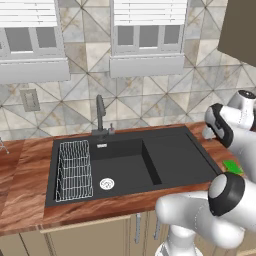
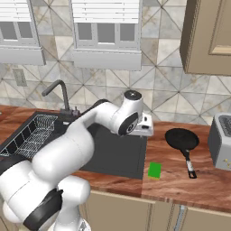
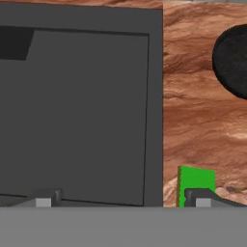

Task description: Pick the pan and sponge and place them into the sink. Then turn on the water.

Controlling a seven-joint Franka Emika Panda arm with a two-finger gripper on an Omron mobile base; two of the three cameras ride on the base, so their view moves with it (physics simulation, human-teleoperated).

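A home kitchen, rendered. A wooden bench (image 1: 25,170) holds a black sink (image 1: 165,150) with a wire rack (image 1: 74,170) and a dark faucet (image 1: 100,114). Patterned tiles (image 1: 90,65) cover the wall under shuttered windows (image 1: 148,25). Beige cabinets (image 2: 212,36) hang above, a toaster (image 2: 221,140) and a pan (image 2: 181,139) sit on the bench.

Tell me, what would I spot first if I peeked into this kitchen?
Probably the big white robot arm bending over the wooden counter. Under it sits a large black sink with a white wire rack inside. To the sink's right lie a bright green sponge and a black pan.
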